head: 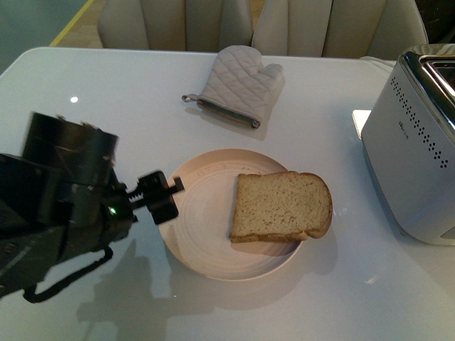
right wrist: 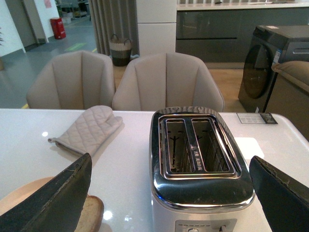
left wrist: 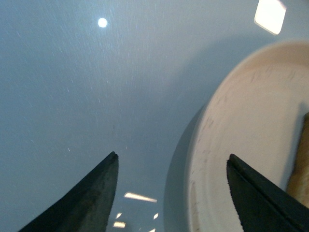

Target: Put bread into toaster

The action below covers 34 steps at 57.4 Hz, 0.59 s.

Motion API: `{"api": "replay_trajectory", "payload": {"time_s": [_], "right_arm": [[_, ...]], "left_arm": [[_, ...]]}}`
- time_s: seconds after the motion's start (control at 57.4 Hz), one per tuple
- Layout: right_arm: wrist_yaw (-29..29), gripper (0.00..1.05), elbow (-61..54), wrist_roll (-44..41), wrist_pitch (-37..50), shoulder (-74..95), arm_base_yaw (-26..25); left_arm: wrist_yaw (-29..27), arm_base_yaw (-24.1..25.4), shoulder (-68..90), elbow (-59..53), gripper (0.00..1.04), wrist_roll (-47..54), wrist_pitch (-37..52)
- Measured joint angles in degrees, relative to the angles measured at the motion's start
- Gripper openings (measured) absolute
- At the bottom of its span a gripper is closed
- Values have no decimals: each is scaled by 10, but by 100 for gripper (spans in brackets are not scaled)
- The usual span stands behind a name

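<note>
White glossy table (head: 106, 99) w/ ceiling lights mirrored in it, pale chairs (right wrist: 120, 77) behind. Left gripper (left wrist: 171, 162) is spread wide, nothing btwn the jaws: one jaw over bare table, the other over the near rim of the plate (head: 199, 234). Bread (head: 281, 206) lies flat on the plate's far side from it, clear of both jaws, one crust edge overhanging the rim toward the toaster (head: 416, 156). Toaster stands well beyond, both slots empty. Right gripper (right wrist: 170, 162) hangs near it, also wide open & empty. Oven mitt (head: 238, 85) is farther off, not involved.

Risks, imo: the slice is flat, so a jaw must catch an edge. Coming in low could hit the rim & shove the plate, and the bread could slide off. A hard pinch may fold the soft crumb, so it won't drop clean into a slot.
</note>
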Motion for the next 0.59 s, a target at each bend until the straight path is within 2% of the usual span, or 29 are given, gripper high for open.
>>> {"api": "replay_trajectory", "payload": {"time_s": [0.192, 0.401, 0.593], "right_arm": [[0, 96, 0, 0, 0, 0, 0], [0, 96, 0, 0, 0, 0, 0], [0, 96, 0, 0, 0, 0, 0]], "left_arm": [[-2, 35, -127, -60, 98, -2, 31], [28, 77, -314, -150, 97, -1, 37], [59, 153, -536, -217, 97, 1, -38]]}}
